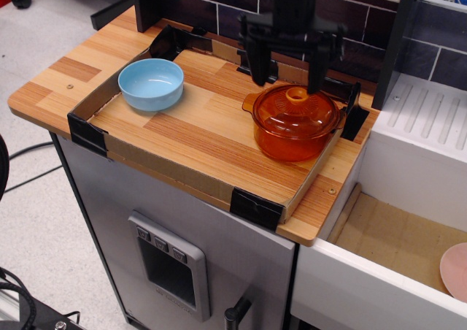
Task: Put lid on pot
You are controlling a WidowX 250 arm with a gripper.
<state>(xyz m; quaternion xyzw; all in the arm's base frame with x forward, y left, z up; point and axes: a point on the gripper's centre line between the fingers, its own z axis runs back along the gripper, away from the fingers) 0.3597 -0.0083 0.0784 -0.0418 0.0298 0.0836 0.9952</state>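
So the amber lid [296,111] is sitting right on top of the matching amber pot [292,136], which is parked toward the back right corner of the wooden worktop [182,136], inside that low cardboard rim with the black taped corners. To me it looks seated pretty evenly, so I'd guess the task is basically done. The end effector [286,73] hangs just above and behind the pot with its fingers spread wide and nothing between them, clear of the little round knob [296,94]. On handling: both pieces look like tinted glass or hard clear plastic, so I'd treat them as rigid, smooth, a bit slippery, and not something you want to drop or knock. The lid probably isn't heavy, but the dome is slick and shallow, so pinching the rim seems like a bad idea. The knob in the middle is the obvious place to grab, fingers either side of it. For moving the pot itself, the two small side handles are really the only option, and I'd guess it slides easily on that wood. The light blue bowl [151,84] sits well apart on the left, so it's not in the way.
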